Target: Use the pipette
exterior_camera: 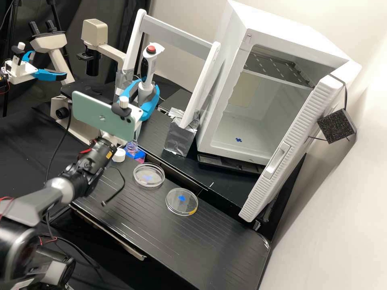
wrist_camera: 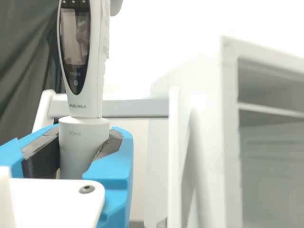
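In the high view the gripper (exterior_camera: 144, 93) is shut on the white pipette (exterior_camera: 148, 69), which stands nearly upright with its red button on top. The wrist view has the gripper (wrist_camera: 86, 142) with dark pads against both sides of the lower body of the pipette (wrist_camera: 97, 61). Its lower end is hidden behind the gripper. Below the gripper, an uncapped bottle (exterior_camera: 137, 154) with pink liquid stands on the bench beside a white cap (exterior_camera: 119, 155). Two clear round dishes lie nearer the bench front: one dish (exterior_camera: 148, 182) by the bottle, another dish (exterior_camera: 177, 207) farther right.
A white frame (exterior_camera: 177, 34) with foil-wrapped feet stands behind the pipette. An open white incubator (exterior_camera: 258, 125), its door (exterior_camera: 288, 141) swung outward, is at the right. A microscope (exterior_camera: 94, 32) and a second arm's gripper (exterior_camera: 50, 75) are at the left. A loose cable hangs beneath the wrist.
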Tool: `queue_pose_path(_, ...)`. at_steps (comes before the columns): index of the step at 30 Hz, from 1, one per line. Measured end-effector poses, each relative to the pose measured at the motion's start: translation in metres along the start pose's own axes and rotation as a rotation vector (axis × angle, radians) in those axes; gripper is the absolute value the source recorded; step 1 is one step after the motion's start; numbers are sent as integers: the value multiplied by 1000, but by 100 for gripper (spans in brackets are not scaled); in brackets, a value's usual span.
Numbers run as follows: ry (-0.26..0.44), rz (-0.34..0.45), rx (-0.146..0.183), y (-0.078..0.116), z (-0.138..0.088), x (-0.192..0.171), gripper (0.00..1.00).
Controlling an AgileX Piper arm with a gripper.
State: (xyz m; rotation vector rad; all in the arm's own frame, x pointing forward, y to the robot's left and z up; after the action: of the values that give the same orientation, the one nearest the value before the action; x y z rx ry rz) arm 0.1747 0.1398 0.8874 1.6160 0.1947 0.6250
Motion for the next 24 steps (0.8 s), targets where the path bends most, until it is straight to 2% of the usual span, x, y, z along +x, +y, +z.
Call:
queue_pose_path(4, 27, 52, 38, 22, 10, -21, 0)
queue_pose_path(5, 37, 82, 69, 30, 13, -28, 0)
queue_pose_path(8, 24, 124, 63, 38, 19, -39, 0)
queue_pose_path(12, -13, 147, 53, 39, 25, -48, 0)
queue_pose_path(19, -57, 114, 12, 33, 32, -58, 0)
queue_pose_path(24, -67, 109, -2, 33, 34, -59, 0)
